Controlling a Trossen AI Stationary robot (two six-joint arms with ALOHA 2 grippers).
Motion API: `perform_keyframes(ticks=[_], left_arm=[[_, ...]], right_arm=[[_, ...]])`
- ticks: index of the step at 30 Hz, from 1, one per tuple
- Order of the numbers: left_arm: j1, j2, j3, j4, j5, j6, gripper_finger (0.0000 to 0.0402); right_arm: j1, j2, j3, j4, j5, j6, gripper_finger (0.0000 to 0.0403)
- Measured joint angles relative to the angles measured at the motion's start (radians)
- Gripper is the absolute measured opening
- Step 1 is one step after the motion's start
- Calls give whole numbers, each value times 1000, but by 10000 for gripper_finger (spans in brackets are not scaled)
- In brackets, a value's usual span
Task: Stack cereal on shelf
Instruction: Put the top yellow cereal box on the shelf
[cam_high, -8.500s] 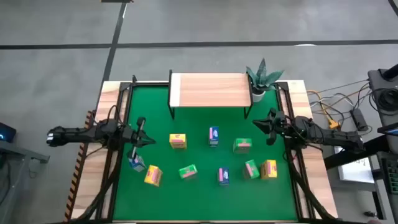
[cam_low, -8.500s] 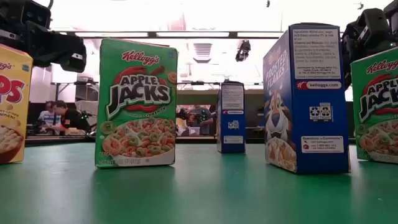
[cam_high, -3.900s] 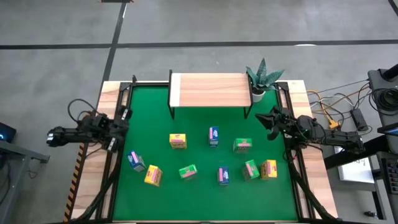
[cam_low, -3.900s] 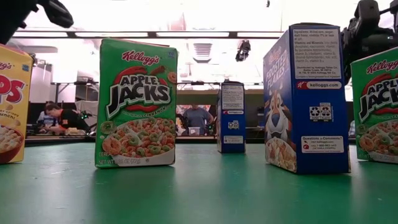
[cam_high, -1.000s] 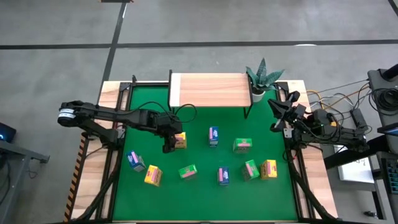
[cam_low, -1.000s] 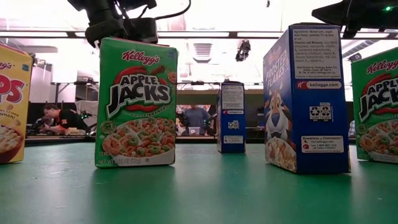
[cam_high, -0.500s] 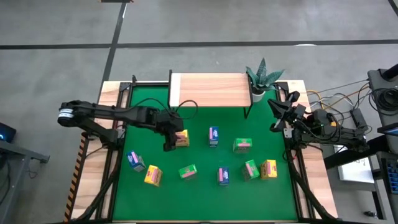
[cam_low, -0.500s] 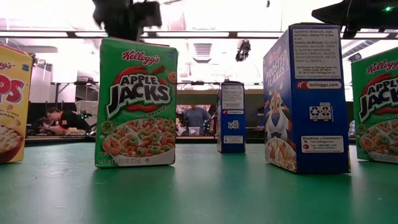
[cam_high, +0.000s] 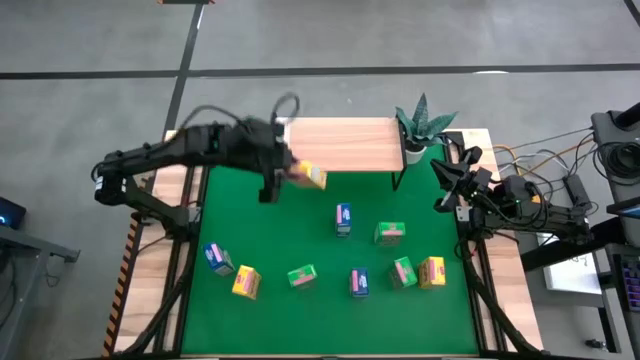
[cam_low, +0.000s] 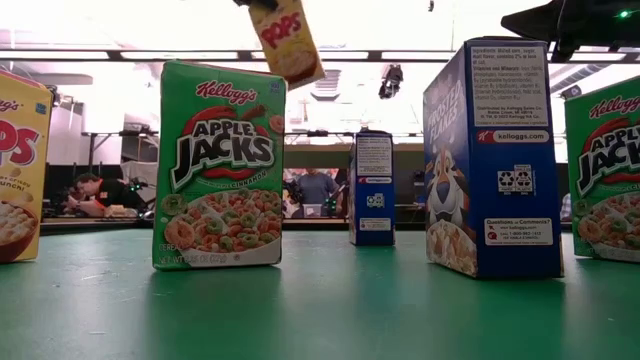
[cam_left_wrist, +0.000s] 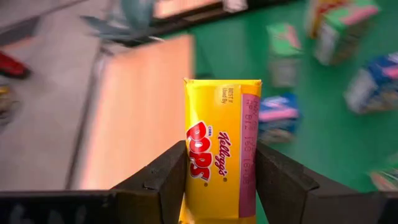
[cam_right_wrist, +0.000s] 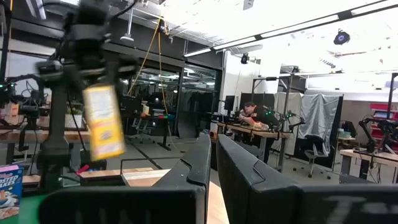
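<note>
My left gripper (cam_high: 293, 174) is raised over the table's far left, in front of the shelf (cam_high: 340, 145), and is shut on a yellow cereal box (cam_left_wrist: 221, 155). In the low view that box (cam_low: 285, 40) hangs tilted high above the table. Other cereal boxes stand upright on the green mat: blue (cam_high: 343, 218), green (cam_high: 390, 233), blue (cam_high: 218, 258), yellow (cam_high: 245, 282), green (cam_high: 301, 276), blue (cam_high: 358, 283), green (cam_high: 403, 272) and yellow (cam_high: 432, 271). My right gripper (cam_high: 440, 188) waits shut at the table's right edge, with nothing between its fingers. My left gripper pinches the yellow box between its two fingers (cam_left_wrist: 165, 180), one on each face flanking the narrow printed side panel (cam_left_wrist: 193, 186). The fingers slant down from the table's left. The box is lifted clear of the mat, tilted, its free end pointing down and to the right.
A potted spiky plant (cam_high: 420, 125) stands at the shelf's right end. The shelf's wooden top is bare. The boxes crowd the mat's (cam_high: 250, 200) near half. Cables and equipment lie beyond the table's right edge (cam_high: 560, 185).
My left gripper has risen from the mat with the yellow box and gone toward the far edge and the shelf. The box, which stood on the mat, is now lifted clear and tilted.
</note>
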Motion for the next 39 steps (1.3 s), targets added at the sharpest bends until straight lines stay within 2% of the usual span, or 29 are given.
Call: perform_keyframes(ticks=[6,13,16,19,24,30,39], left_arm=[[184,85,150,-26,4,63,155],[390,283,319,-138,107,147,155],[450,386,412,-211,112,177,155],[494,477,514,-285,177,191,155],[534,605,693,-404,210,219,155],[544,606,663,-390,207,280,155],[544,606,663,-387,206,271,155]], right_arm=[[0,0,0,-6,0,10,18],[0,0,-1,-51,0,44,18],[0,0,-1,-58,0,46,18],[0,0,-1,-60,0,45,18],[0,0,-1,-74,0,50,18],[0,0,-1,-80,0,55,18],[0,0,-1,-85,0,55,18]])
